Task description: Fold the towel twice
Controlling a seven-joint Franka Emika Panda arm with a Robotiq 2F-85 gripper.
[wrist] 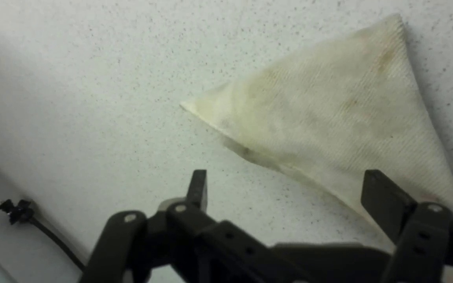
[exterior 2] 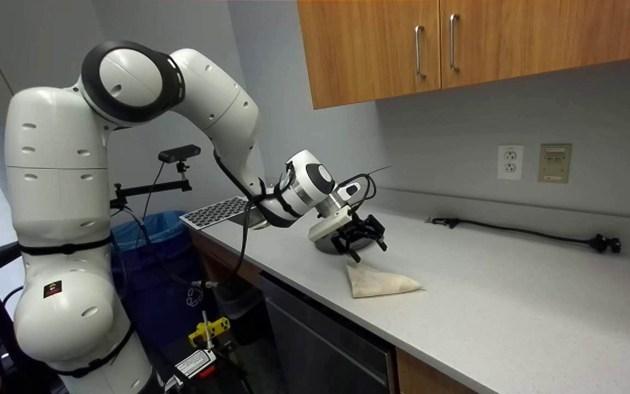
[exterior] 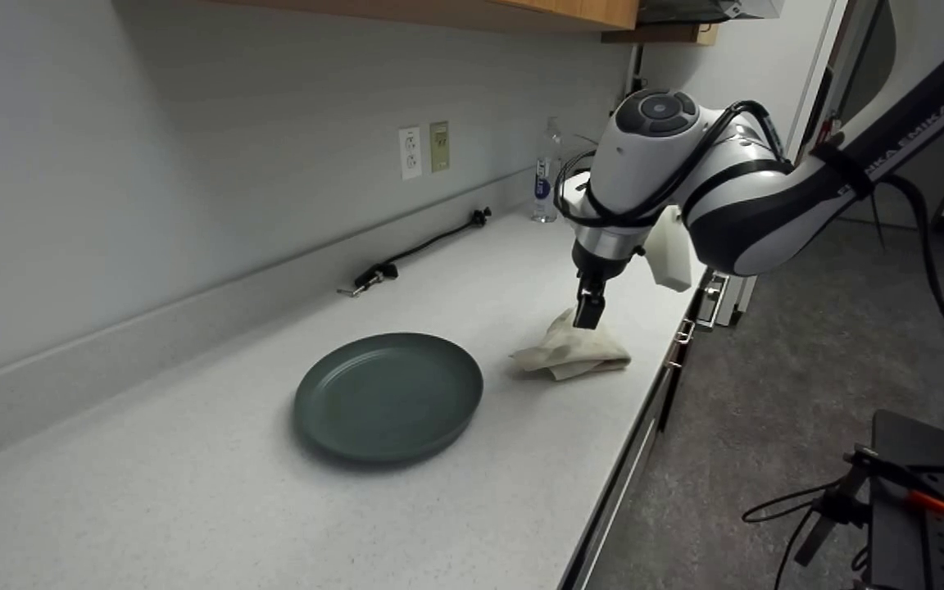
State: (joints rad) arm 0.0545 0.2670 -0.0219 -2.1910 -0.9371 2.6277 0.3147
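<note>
The towel [wrist: 328,106] is a cream-beige cloth lying on the counter, its shape roughly triangular in the wrist view, with a few faint brown stains. A pointed corner faces left there, and a darker lower layer shows along its lower-left edge. In the exterior views the towel [exterior: 569,351] [exterior 2: 378,282] looks doubled over and slightly raised. My gripper [wrist: 285,172] is open wide with nothing between its fingers; the right finger overlaps the towel's edge in the picture, the left one is over bare counter. Seen from outside, the gripper [exterior 2: 370,253] hangs just above the towel.
A dark green round plate [exterior: 390,397] sits beside the towel. Along the wall lies a black cable [exterior 2: 523,231] with a clamp end. A clear bottle [exterior: 546,184] stands by the backsplash. The counter's front edge [exterior: 644,410] runs close to the towel.
</note>
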